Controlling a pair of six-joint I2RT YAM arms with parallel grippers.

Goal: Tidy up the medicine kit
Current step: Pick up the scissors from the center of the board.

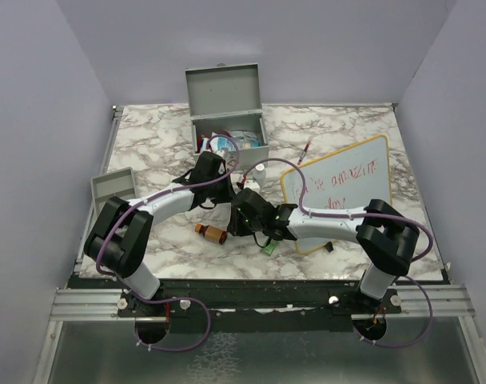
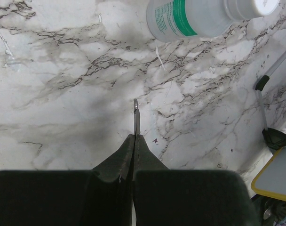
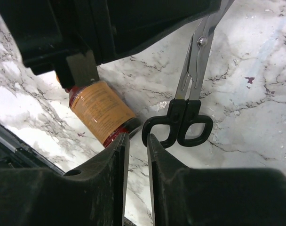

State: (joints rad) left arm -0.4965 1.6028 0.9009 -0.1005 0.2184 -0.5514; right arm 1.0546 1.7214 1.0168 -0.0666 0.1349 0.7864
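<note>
The grey metal medicine kit [image 1: 231, 132] stands open at the back of the table with several items inside. My left gripper [image 1: 221, 186] is shut on the blades of black-handled scissors [image 3: 187, 117]. A thin blade tip [image 2: 136, 110] sticks out past its fingertips [image 2: 135, 136]. The scissors hang with their handles down, just above the marble. My right gripper [image 3: 138, 139] is narrowly open, and its tips are right at the left handle loop. An orange-labelled bottle [image 3: 101, 110] lies just left of it.
The orange bottle also shows in the top view [image 1: 212, 233], lying in front of the arms. A white bottle with a green label [image 2: 199, 16] lies nearby. The whiteboard [image 1: 339, 188] is on the right, a shallow grey tray [image 1: 111, 190] on the left. A small green item [image 1: 270, 246] lies near the front.
</note>
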